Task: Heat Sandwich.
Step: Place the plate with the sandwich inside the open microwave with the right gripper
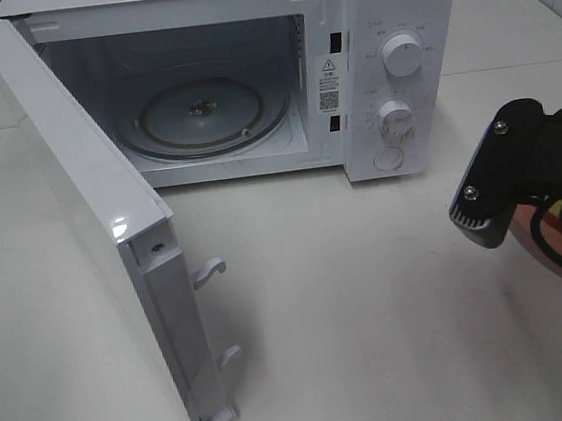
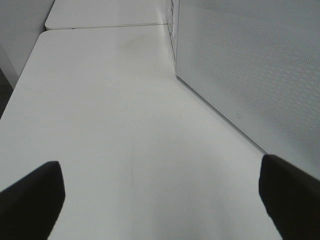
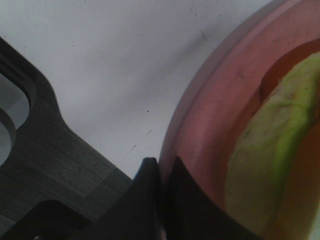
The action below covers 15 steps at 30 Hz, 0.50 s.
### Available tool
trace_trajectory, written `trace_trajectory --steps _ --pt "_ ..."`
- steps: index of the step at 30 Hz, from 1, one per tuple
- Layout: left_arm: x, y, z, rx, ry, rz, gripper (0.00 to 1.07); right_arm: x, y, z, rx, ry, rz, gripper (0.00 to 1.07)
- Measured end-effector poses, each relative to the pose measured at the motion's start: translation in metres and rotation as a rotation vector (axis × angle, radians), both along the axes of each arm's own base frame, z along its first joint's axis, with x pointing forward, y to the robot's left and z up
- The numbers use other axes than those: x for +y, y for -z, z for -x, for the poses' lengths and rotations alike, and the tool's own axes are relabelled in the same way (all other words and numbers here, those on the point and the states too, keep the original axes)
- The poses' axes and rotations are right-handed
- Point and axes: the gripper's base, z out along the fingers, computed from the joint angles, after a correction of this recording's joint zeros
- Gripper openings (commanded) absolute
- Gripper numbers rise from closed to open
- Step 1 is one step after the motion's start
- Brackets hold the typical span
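Your right gripper (image 1: 481,220) sits at the right edge of the overhead frame, about halfway down. Its jaws are pressed together on the rim of the pink plate (image 1: 548,246). The right wrist camera shows this closely: one finger lies outside the rim and the other just inside it, with the right gripper (image 3: 161,172) pinching the edge of the pink plate (image 3: 210,115).

The sandwich (image 3: 272,150) lies on that plate, just beyond the fingers, and you can see its pale green filling. From overhead you see only a sliver of plate under the arm, so the sandwich is mostly hidden there.

Your left gripper (image 2: 160,200) does not appear in the overhead view. Its own camera shows the dark fingertips (image 2: 35,200) spread wide apart with nothing between them, above the bare white table (image 2: 110,110). The perforated outer face of the microwave door (image 2: 250,65) stands near it.

In the overhead view the white microwave (image 1: 390,8) fills the upper middle of the frame. Its door (image 1: 78,192) is swung fully open toward the lower left. The glass turntable (image 1: 200,113) lies bare inside the cavity. Two dials (image 1: 403,57) sit on the panel to the right of the cavity.
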Motion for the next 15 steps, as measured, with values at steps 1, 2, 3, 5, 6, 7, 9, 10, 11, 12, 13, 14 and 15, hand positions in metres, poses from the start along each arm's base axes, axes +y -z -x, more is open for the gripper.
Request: trace_trajectory --steps 1,2,3,5,6,7,9,10,11,12,13,14,15 --pt "0.0 0.0 0.0 0.0 0.0 0.0 1.01 0.0001 0.0 -0.0001 0.003 -0.015 0.003 0.0" --pt "0.0 0.0 0.0 0.0 0.0 0.0 1.01 0.0006 0.0 -0.0004 0.009 -0.056 0.007 0.0" --pt "0.0 0.0 0.0 0.0 0.0 0.0 1.01 0.0006 0.0 -0.0004 0.009 -0.056 0.007 0.0" --pt "0.0 0.0 0.0 0.0 0.0 0.0 1.01 0.0015 0.0002 -0.0008 0.014 -0.098 0.007 0.0" --pt "0.0 0.0 0.0 0.0 0.0 0.0 1.01 0.0021 0.0002 -0.0011 0.015 -0.115 0.004 0.0" --pt "0.0 0.0 0.0 0.0 0.0 0.0 1.01 0.0021 0.0002 -0.0011 0.015 -0.115 0.004 0.0" --pt "0.0 0.0 0.0 0.0 0.0 0.0 1.01 0.005 0.0009 -0.001 0.026 -0.171 -0.015 0.0" --pt "0.0 0.0 0.0 0.0 0.0 0.0 1.01 0.0062 0.0011 -0.0008 0.03 -0.187 -0.025 0.0" --pt "0.0 0.0 0.0 0.0 0.0 0.0 1.01 0.0073 0.0013 -0.0009 0.032 -0.206 -0.033 0.0" --pt "0.0 0.0 0.0 0.0 0.0 0.0 1.01 0.0073 0.0013 -0.0009 0.032 -0.206 -0.033 0.0" --pt "0.0 0.0 0.0 0.0 0.0 0.0 1.01 0.0089 0.0014 -0.0014 0.032 -0.243 -0.041 0.0" --pt "0.0 0.0 0.0 0.0 0.0 0.0 1.01 0.0095 0.0014 -0.0016 0.031 -0.26 -0.043 0.0" --pt "0.0 0.0 0.0 0.0 0.0 0.0 1.01 0.0101 0.0014 -0.002 0.029 -0.276 -0.045 0.0"
